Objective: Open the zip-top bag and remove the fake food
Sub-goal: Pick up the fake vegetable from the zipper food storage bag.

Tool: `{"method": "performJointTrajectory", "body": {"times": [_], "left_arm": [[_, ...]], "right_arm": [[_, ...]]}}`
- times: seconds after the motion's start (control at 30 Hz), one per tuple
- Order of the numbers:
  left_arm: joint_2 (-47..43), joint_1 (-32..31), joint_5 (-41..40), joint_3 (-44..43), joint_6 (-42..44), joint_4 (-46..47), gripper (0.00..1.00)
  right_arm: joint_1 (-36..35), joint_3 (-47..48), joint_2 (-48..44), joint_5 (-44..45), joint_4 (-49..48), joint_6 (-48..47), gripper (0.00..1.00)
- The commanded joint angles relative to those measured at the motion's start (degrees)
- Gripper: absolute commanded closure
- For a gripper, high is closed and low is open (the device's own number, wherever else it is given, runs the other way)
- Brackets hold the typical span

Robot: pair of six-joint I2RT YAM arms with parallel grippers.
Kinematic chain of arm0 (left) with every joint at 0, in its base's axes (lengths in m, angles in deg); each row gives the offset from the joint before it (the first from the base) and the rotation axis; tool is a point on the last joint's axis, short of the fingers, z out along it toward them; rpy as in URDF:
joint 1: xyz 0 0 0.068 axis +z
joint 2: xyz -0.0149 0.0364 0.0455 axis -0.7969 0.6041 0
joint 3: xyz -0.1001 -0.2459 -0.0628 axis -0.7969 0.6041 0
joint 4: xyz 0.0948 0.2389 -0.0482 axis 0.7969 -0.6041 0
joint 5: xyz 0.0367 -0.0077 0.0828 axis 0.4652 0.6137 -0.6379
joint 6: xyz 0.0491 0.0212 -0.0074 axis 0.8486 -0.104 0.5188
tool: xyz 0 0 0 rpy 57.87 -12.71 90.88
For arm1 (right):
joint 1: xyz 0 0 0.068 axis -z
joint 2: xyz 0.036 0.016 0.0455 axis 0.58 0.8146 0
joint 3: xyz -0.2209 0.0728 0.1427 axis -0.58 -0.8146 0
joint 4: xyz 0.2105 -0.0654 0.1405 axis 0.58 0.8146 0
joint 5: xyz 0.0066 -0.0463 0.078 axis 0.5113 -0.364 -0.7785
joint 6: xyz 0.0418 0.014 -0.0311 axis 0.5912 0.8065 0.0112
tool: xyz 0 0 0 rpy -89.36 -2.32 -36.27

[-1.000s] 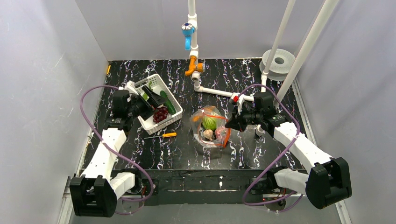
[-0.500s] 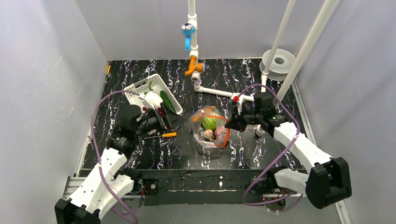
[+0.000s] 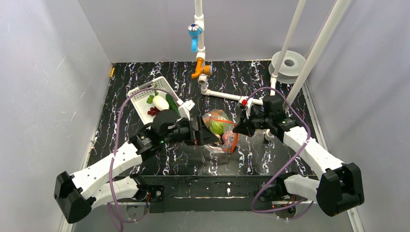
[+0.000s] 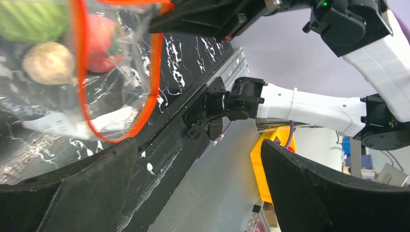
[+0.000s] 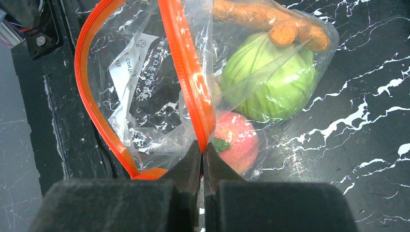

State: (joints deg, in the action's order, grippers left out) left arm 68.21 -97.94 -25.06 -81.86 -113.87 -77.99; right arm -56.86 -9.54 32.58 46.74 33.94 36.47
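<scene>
Step in hand: reach into the bag (image 5: 140, 92) and take one food piece. My right claw (image 5: 203, 145) is clamped on the zip strip (image 5: 188, 72) and holds the mouth up; hold it steady. My left claw (image 3: 207, 137) is fully open and empty, at the mouth's left side. Enter through the orange loop, clear of the film. The peach (image 5: 239, 142) lies just inside, the green vegetable (image 5: 268, 82) deeper. The bag rests mid-desk (image 3: 174, 154).
</scene>
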Motion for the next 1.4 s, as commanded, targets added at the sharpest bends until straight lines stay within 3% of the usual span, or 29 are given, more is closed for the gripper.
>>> {"method": "performJointTrajectory", "body": {"times": [0.0, 0.27, 0.73, 0.93, 1.37], "left_arm": [[3.41, -6.49, -8.78, -6.26, 3.41, -1.87, 0.01], [11.40, -14.47, -25.11, -11.51, 5.29, -4.00, 0.03], [22.52, -17.50, -41.77, -17.51, 9.21, -8.05, 0.13], [23.51, -17.55, -46.18, -16.74, 9.67, -8.56, 0.19], [26.73, -17.54, -47.96, -14.75, 11.56, -7.70, 0.31]], "right_arm": [[0.23, -0.46, -0.22, -1.31, -1.38, -0.19, 0.99], [0.18, -0.68, -0.36, -1.48, -1.61, -0.08, 0.99], [-0.01, -0.73, -0.44, -1.61, -1.69, -0.06, 0.99], [-0.08, -0.73, -0.28, -1.64, -1.67, -0.08, 0.99], [-1.05, -1.14, 0.41, -3.24, -2.86, 1.81, 0.99]]}}
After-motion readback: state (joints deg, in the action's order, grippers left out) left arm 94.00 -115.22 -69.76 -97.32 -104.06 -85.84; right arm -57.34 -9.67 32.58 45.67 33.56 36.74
